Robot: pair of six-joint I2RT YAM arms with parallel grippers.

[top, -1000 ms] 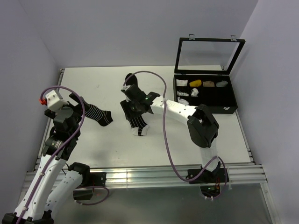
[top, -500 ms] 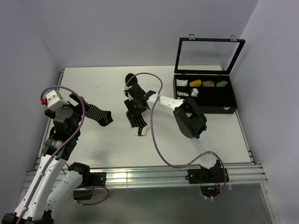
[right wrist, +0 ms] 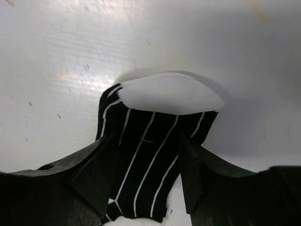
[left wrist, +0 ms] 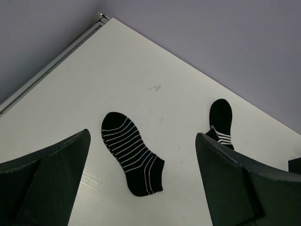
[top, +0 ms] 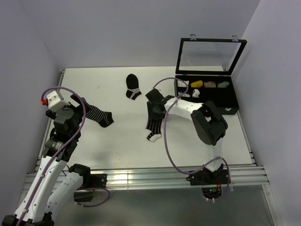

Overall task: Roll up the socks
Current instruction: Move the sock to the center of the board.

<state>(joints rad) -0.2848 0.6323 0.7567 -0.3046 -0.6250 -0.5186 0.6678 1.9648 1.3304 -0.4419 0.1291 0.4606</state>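
A black sock with white stripes and a white toe point(top: 153, 126) lies at mid-table, toe toward me. My right gripper point(top: 154, 110) is half open on its cuff end. In the right wrist view both fingers press the sock's point(right wrist: 150, 146) sides, and the white toe point(right wrist: 169, 93) lies beyond my right gripper point(right wrist: 146, 141). White cloth point(right wrist: 136, 222) shows at that view's bottom edge; I cannot tell whether it is the mostly white sock. My left gripper point(top: 77, 102) hovers at the left, open and holding nothing point(left wrist: 141, 135).
An all-black sock with thin white stripes point(top: 98, 115) point(left wrist: 131, 153) lies below the left gripper. A black sock with white bands point(top: 133, 86) point(left wrist: 221, 121) lies at the back. An open black case point(top: 233, 110) with small items stands at the right.
The right gripper has dragged the striped sock to the right and slightly toward me, away from the banded sock. The left arm has not moved.
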